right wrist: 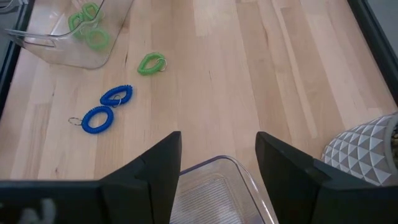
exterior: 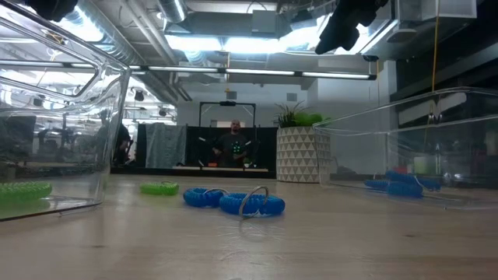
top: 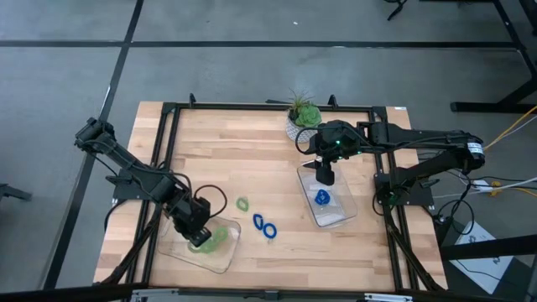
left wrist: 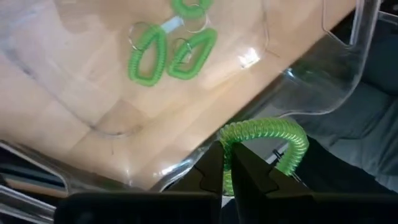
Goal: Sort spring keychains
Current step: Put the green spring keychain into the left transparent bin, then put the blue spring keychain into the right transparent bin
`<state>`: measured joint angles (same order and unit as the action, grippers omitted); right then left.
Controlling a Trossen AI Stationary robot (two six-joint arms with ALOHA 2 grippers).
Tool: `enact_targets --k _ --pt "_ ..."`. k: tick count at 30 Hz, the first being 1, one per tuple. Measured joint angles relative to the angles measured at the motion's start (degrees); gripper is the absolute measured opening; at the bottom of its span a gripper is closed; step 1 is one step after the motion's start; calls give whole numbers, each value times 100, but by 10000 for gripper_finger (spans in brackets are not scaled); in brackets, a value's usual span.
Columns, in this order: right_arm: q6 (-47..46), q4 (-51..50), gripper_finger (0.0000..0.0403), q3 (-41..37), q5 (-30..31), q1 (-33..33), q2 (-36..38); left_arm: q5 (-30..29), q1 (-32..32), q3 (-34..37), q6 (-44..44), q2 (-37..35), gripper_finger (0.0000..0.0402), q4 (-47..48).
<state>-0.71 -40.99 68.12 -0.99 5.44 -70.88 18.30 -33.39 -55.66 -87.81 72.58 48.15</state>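
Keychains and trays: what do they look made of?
Green keychains and blue keychains: probably glossy plastic coils, each ridged, with a thin metal ring. Left tray and right tray: clear, stiff, probably plastic, since wood shows through and the rims glint.

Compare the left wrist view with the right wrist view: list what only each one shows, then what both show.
Only the left wrist view: the left gripper, jaws shut on a green keychain above the left tray's rim.

Only the right wrist view: the right gripper, jaws open and empty, above the right tray; two blue keychains and one loose green keychain on the table; the plant pot.

Both: the left tray with green keychains lying inside.
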Motion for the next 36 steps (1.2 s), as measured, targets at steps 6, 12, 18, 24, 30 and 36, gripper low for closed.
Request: enact_targets --k 6,12,18,24,30,36 --pt "0 2 205 0 0 0 -1 -303 11 0 -201 0 17 415" --pt "110 0 205 0 2 0 0 -432 11 0 -315 0 17 772" --pt "132 0 205 0 2 0 -1 -423 11 0 -314 0 18 987" --pt "122 0 205 0 0 -1 -1 -328 11 0 -308 0 38 996" --pt "122 0 205 0 0 -1 -1 -325 11 0 -315 0 76 997" --pt "122 0 205 0 0 -1 -1 -335 11 0 -393 0 115 995"
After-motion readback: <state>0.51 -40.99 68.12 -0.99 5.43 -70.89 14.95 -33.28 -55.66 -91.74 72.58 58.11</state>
